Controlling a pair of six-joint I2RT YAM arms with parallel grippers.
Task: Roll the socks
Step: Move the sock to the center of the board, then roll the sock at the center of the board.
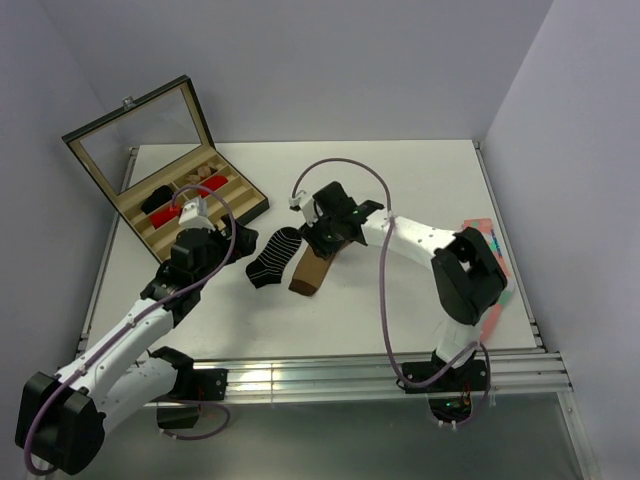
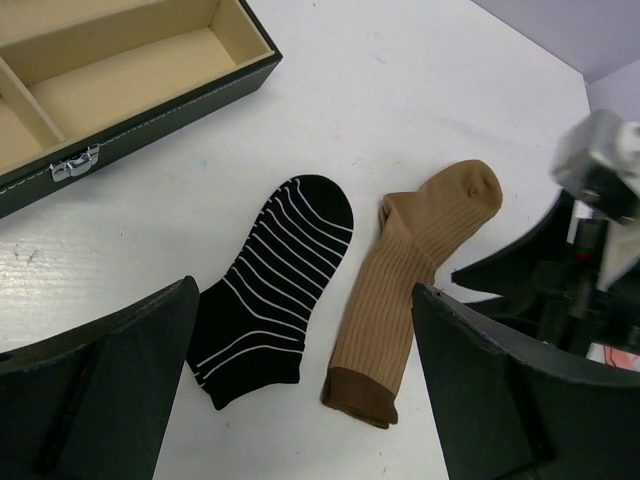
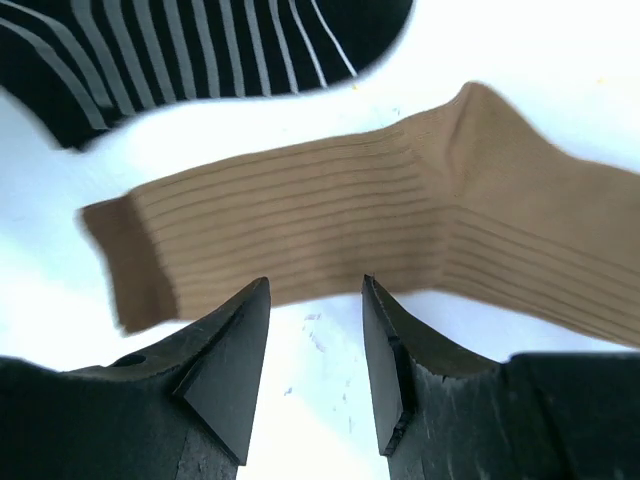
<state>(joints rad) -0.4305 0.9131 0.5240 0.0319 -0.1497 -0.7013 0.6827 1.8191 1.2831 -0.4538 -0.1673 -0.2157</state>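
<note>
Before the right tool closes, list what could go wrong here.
1. The right tool is open right at the edge of the tan sock; closing there could catch only a thin fold, or nothing.
2. The striped sock lies close alongside, so a drag may shift it.
3. The left tool hangs open nearby; the two might collide.

No text, label, brand, number or sign can be read in any of the three views. Nothing legible is made out on any surface shown.
</note>
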